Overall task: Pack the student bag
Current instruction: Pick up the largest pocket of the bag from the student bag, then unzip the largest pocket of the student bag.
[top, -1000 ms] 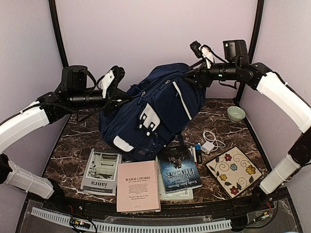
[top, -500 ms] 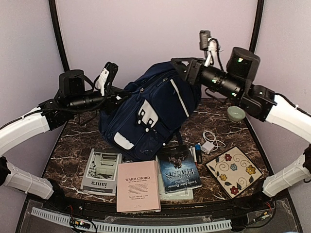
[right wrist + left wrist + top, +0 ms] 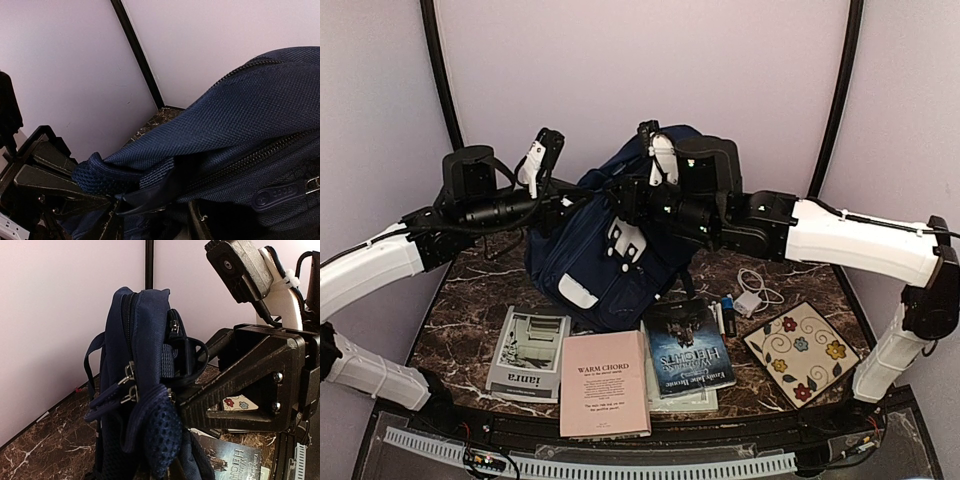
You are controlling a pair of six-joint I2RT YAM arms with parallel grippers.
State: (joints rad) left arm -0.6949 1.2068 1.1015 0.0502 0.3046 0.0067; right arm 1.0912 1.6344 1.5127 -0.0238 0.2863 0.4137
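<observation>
- My left arm (image 3: 365,265) and right arm (image 3: 855,240) wear glossy white shells between black joints.
- My right fingers (image 3: 225,400) are matte black, ribbed frames with silver screws (image 3: 278,376).
- A grey wrist camera (image 3: 240,265) sits on a white bracket, zip-tied, with a black cable.

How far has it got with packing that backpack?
Nothing looks packed yet. The left gripper pinches fabric of the student bag, propping it upright, while the right gripper reaches in at its top, seemingly to open it. The books, charger and floral tile lie unpacked on the table.
</observation>
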